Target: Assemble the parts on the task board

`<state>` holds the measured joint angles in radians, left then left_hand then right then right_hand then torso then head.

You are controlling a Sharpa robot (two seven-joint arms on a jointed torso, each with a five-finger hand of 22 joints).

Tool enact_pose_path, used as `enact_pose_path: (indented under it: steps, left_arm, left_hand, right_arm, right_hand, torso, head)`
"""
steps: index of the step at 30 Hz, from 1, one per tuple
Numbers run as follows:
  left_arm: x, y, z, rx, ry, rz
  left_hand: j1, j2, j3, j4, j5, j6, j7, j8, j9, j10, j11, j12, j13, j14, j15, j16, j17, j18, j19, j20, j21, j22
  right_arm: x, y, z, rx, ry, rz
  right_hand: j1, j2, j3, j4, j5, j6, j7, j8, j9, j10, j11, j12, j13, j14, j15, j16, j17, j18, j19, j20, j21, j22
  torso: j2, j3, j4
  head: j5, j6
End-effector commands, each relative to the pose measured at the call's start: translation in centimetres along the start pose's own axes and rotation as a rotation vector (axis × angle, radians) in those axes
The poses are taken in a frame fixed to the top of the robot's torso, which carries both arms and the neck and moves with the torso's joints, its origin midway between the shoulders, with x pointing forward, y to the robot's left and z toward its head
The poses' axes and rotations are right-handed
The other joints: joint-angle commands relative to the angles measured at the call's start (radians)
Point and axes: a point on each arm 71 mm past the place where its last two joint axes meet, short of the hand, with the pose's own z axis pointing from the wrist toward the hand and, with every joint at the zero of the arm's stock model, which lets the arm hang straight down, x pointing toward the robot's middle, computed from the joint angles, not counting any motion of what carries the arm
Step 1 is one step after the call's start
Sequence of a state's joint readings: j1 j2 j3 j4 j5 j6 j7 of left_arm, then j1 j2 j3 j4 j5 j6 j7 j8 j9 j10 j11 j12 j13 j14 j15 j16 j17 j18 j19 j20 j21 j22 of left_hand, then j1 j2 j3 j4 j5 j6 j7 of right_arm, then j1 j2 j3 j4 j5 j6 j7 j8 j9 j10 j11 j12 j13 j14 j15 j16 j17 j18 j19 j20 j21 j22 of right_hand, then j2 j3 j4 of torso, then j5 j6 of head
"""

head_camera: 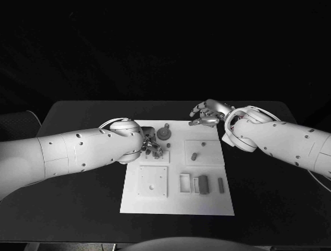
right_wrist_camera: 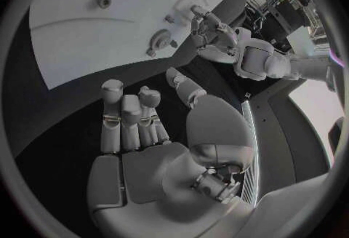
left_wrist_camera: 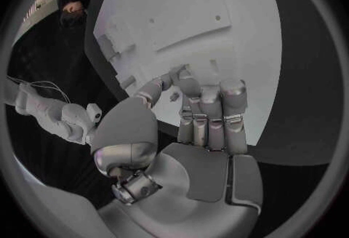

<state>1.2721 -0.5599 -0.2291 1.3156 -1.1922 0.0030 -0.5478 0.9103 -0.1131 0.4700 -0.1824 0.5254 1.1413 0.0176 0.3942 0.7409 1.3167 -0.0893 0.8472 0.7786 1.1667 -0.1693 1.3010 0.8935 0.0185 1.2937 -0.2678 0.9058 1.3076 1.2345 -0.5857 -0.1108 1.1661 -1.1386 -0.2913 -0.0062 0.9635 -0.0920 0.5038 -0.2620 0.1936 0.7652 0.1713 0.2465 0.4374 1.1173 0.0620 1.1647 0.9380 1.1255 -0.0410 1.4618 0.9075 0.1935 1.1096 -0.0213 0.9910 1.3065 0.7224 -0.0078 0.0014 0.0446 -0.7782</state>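
The white task board (head_camera: pixel 177 201) lies in the middle of the black table. Grey parts sit on it: a round piece (head_camera: pixel 163 133), an upright peg (head_camera: pixel 193 155), a dark block (head_camera: pixel 203 184) and a thin bar (head_camera: pixel 220 183). My left hand (head_camera: pixel 151 146) is over the board's far left area, fingers curled down (left_wrist_camera: pixel 207 116) with their tips around a small grey part (left_wrist_camera: pixel 174 96); whether they grip it is unclear. My right hand (head_camera: pixel 209 112) hovers at the board's far right corner, fingers (right_wrist_camera: pixel 131 116) loosely bent and holding nothing.
A raised square plate (head_camera: pixel 152 180) and an open frame (head_camera: pixel 185 182) sit on the board's near half. Bare black table (head_camera: pixel 75 209) surrounds the board on all sides. The right wrist view shows the left hand (right_wrist_camera: pixel 218 37) beside the round piece (right_wrist_camera: pixel 160 37).
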Motion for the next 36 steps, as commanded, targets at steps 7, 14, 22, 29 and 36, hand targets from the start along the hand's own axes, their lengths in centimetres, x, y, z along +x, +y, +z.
enact_pose_path:
  steps: [7, 14, 22, 29, 36]
  left_arm:
    - [1.33, 0.34, 0.39, -0.016, 0.052, 0.021]
    - [1.27, 0.51, 0.42, -0.017, 0.044, 0.007]
    - [1.22, 0.72, 0.51, -0.021, 0.047, -0.014]
    - [1.14, 0.91, 0.50, -0.027, 0.039, -0.033]
    - [1.07, 1.21, 0.47, -0.043, 0.033, -0.052]
  left_hand:
    - [0.019, 0.021, 0.056, -0.053, 0.008, -0.013, 0.003, -0.003, -0.005, -0.007, 0.000, 0.006, -0.003, -0.013, -0.020, 0.004, -0.003, 0.079, -0.003, -0.005, -0.003, 0.013]
    - [0.056, 0.059, 0.081, -0.080, 0.031, -0.016, 0.005, -0.004, -0.012, -0.008, 0.002, 0.010, -0.006, -0.014, -0.018, 0.007, -0.006, 0.079, -0.004, -0.004, -0.002, 0.014]
    - [0.071, 0.069, 0.103, -0.087, 0.029, -0.012, 0.005, -0.002, -0.015, -0.007, 0.002, 0.013, -0.008, -0.013, -0.018, 0.009, -0.008, 0.078, -0.002, -0.003, -0.001, 0.014]
    - [0.074, 0.071, 0.109, -0.092, 0.035, -0.007, 0.003, 0.002, -0.015, -0.005, 0.000, 0.016, -0.008, -0.011, -0.018, 0.012, -0.009, 0.077, 0.000, -0.003, 0.001, 0.015]
    - [0.071, 0.070, 0.114, -0.097, 0.053, 0.000, 0.000, 0.008, -0.015, 0.001, -0.003, 0.022, -0.009, -0.005, -0.021, 0.017, -0.010, 0.077, 0.006, -0.003, 0.006, 0.016]
  right_arm:
    - [0.10, 0.08, -0.01, -0.007, 0.011, 0.002]
    - [0.09, 0.05, -0.01, -0.006, 0.011, 0.002]
    - [0.08, 0.04, -0.03, -0.006, 0.011, 0.002]
    - [0.07, 0.02, -0.04, -0.005, 0.011, 0.002]
    - [0.05, -0.03, -0.06, -0.004, 0.010, 0.002]
  right_hand:
    - [-0.012, 0.000, 0.001, 0.007, 0.006, -0.001, 0.007, 0.006, -0.001, -0.009, 0.001, 0.003, -0.002, -0.005, -0.003, -0.001, -0.002, 0.068, -0.001, -0.004, -0.004, 0.002]
    - [-0.012, 0.000, 0.002, 0.007, 0.006, -0.001, 0.007, 0.006, -0.001, -0.009, 0.001, 0.003, -0.002, -0.005, -0.003, -0.001, -0.002, 0.068, -0.001, -0.004, -0.004, 0.002]
    - [-0.012, 0.000, 0.002, 0.008, 0.006, -0.001, 0.007, 0.006, -0.001, -0.009, 0.001, 0.004, -0.002, -0.005, -0.003, 0.000, -0.002, 0.068, -0.001, -0.005, -0.004, 0.002]
    - [-0.013, 0.000, 0.002, 0.008, 0.006, -0.001, 0.007, 0.006, -0.002, -0.009, 0.001, 0.004, -0.002, -0.005, -0.003, 0.000, -0.002, 0.068, -0.001, -0.005, -0.004, 0.002]
    - [-0.013, 0.000, 0.002, 0.009, 0.006, -0.001, 0.007, 0.006, -0.002, -0.009, 0.001, 0.004, -0.002, -0.005, -0.003, 0.000, -0.002, 0.068, -0.001, -0.005, -0.004, 0.002]
  torso:
    - [0.000, -0.0003, -0.0001]
    - [0.000, -0.0001, 0.0001]
    - [0.000, 0.0003, 0.0002]
    - [0.000, 0.0005, 0.0003]
    - [0.000, 0.0002, 0.0000]
  head:
    - [-0.001, -0.002]
    - [-0.001, -0.004]
    - [-0.001, -0.004]
    - [0.000, -0.004]
    - [0.002, -0.004]
